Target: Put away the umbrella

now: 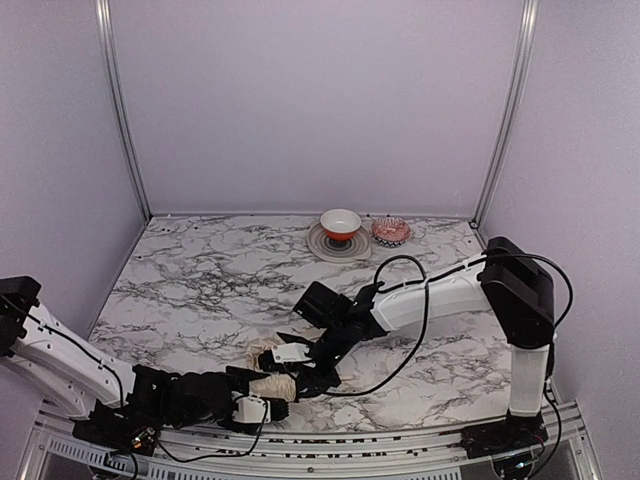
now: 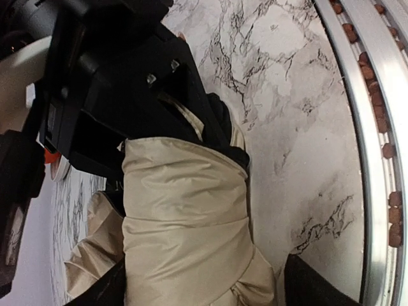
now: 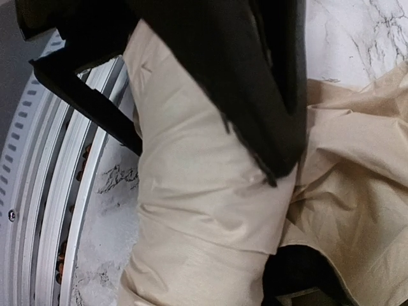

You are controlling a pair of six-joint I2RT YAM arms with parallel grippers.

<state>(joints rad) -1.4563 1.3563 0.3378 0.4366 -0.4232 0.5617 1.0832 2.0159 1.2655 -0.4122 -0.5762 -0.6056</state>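
My right pincer (image 3: 204, 159) was clamped narrow across the umbrella (image 1: 270, 383), pinning its rolled cream fabric, I judged, so the bundle could not spring loose. My left pincer (image 2: 207, 274) stood wide, straddling the same roll from 7 o'clock and gripping nothing. The umbrella lay at the table's (image 1: 200, 280) 6 o'clock edge, near the metal rail (image 2: 373, 127). The bowl (image 1: 341, 222) on its plate (image 1: 322, 246) sat well apart at 12 o'clock; only my own crowded fingers obstructed.
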